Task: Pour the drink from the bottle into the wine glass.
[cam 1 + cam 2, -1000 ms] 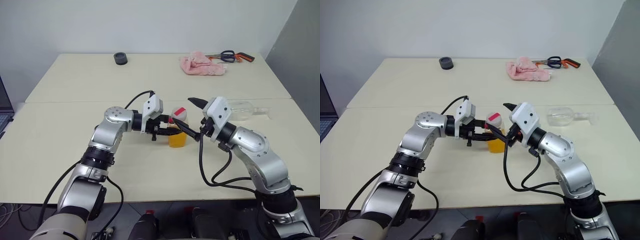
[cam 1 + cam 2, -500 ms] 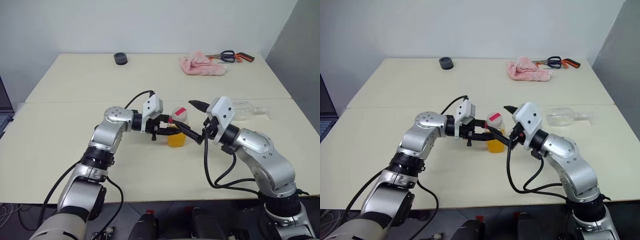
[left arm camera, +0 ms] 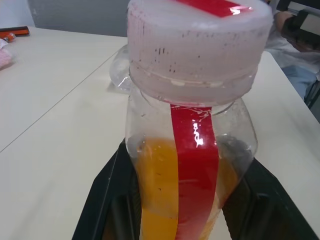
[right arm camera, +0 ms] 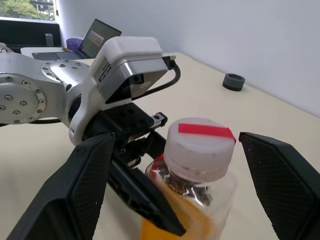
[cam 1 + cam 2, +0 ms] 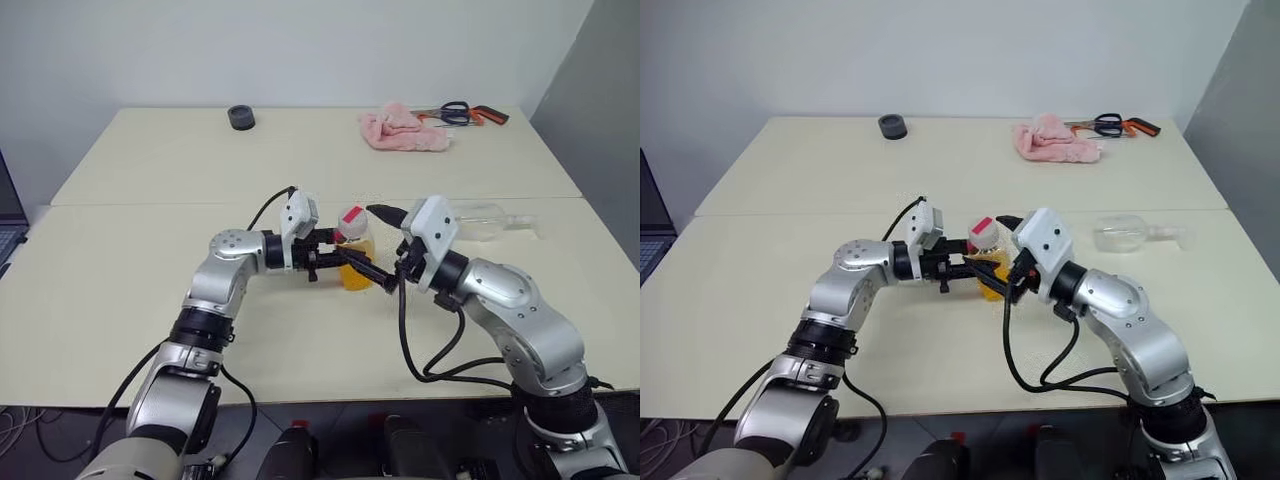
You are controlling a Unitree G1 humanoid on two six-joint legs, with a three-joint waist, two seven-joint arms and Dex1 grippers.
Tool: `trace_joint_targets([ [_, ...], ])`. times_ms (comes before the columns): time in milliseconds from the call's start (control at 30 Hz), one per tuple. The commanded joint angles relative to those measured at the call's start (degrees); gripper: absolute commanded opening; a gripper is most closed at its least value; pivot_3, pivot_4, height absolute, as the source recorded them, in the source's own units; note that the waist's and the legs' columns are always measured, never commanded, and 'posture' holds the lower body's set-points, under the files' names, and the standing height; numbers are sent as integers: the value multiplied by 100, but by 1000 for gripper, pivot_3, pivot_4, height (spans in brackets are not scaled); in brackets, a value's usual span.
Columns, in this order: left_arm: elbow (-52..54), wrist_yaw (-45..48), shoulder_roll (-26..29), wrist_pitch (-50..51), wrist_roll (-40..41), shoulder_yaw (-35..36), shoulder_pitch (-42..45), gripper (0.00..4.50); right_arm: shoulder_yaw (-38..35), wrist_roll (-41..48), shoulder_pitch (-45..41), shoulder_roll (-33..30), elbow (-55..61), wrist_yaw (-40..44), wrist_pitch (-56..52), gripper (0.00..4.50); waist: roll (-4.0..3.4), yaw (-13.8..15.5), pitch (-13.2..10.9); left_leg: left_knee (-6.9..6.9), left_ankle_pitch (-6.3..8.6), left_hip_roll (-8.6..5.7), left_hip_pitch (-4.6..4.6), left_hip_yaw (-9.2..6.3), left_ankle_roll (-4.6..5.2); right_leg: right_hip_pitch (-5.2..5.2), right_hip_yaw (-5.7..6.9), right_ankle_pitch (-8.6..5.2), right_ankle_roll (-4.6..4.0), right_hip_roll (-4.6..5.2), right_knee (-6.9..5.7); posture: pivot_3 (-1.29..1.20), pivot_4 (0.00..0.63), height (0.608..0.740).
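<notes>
Left gripper [image 5: 345,265] clamps bottle [image 5: 354,255] at frame centre; right gripper [image 4: 175,185] spread wide around cap [image 4: 200,147] (uncapping step). Next: close, twist off.

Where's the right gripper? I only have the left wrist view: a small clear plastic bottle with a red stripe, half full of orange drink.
Observer: The right gripper is open, one finger on either side of the bottle's white-and-red cap, apart from it.
Operator: Glass upright?
Observer: No. The clear stemmed wine glass lies on its side on the table, beyond the right arm.
Operator: Other clutter?
Observer: A pink cloth, scissors and a black ring at the far edge.
</notes>
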State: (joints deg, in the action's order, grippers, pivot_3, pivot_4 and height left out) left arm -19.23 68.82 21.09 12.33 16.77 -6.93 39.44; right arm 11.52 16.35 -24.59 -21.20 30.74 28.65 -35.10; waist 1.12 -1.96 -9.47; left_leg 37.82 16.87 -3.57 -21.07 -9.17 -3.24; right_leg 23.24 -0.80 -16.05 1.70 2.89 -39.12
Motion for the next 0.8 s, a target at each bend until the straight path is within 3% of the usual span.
trace_joint_targets([
  [33,178,139,118,-64,-18,-60,0,1670,142,-287,-223,75,-105,-91,293,4239,0,-2,0,0,0,0,0,1,0,0,0,0,0,0,0,0,150,740],
  [300,155,178,165,-137,-68,-80,59,1670,80,-447,-378,326,-373,-227,381,4239,-1,-2,1,0,0,0,1,1,0,0,-1,0,0,0,0,0,150,740],
  [700,180,113,152,-158,-114,-63,127,1670,-107,160,-228,341,-42,-101,-288,4239,-1,-2,1,0,0,0,1,0,0,0,-1,1,-1,0,0,0,150,740],
  [800,189,110,147,-157,-124,-61,133,1670,-97,155,-232,392,-46,-146,-270,3637,-1,-2,1,-1,0,0,1,0,0,0,-1,1,-1,0,0,0,150,740],
])
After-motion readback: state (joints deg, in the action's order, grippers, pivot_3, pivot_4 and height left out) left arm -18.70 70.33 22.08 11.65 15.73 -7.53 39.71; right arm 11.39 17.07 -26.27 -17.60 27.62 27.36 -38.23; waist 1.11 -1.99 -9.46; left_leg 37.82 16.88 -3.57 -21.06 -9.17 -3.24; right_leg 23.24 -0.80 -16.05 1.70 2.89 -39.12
